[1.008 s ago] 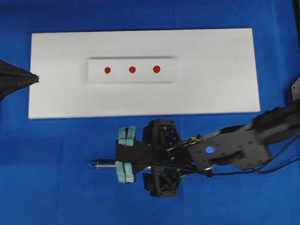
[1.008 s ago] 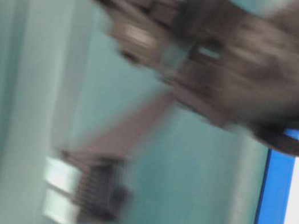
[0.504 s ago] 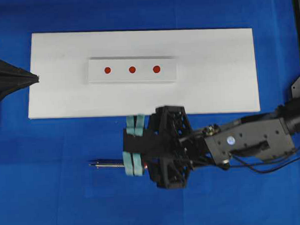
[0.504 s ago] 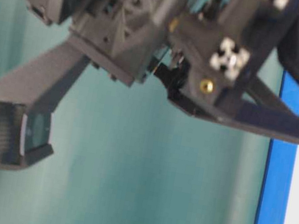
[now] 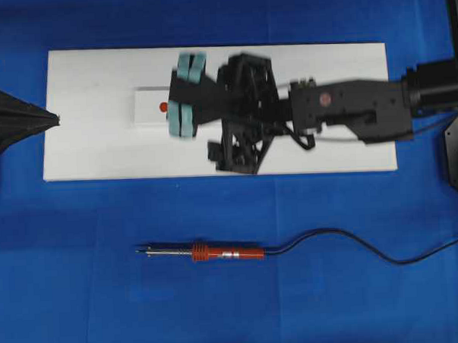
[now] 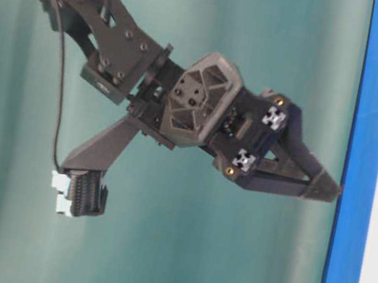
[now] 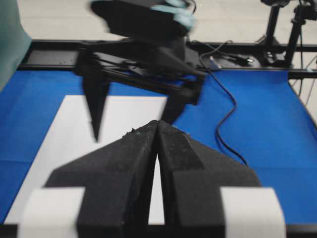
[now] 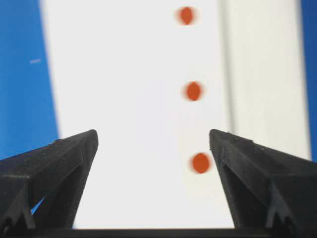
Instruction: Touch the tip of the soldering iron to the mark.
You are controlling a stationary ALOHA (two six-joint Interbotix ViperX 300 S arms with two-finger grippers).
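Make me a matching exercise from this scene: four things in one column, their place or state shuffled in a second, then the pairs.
1. soldering iron
2. right gripper
3. left gripper
4. white strip

A. shut, at the board's left end
B. lying on the blue mat
C. open, empty, over the white board
D. carries red dots

Pairs: 1-B, 2-C, 3-A, 4-D

Orange-red handle, silver shaft and black cord on the soldering iron (image 5: 217, 253); blue cloth (image 5: 82, 299); white board (image 5: 341, 136); red dots (image 8: 193, 91); black right gripper (image 5: 184, 94) with teal pads (image 5: 182, 119)
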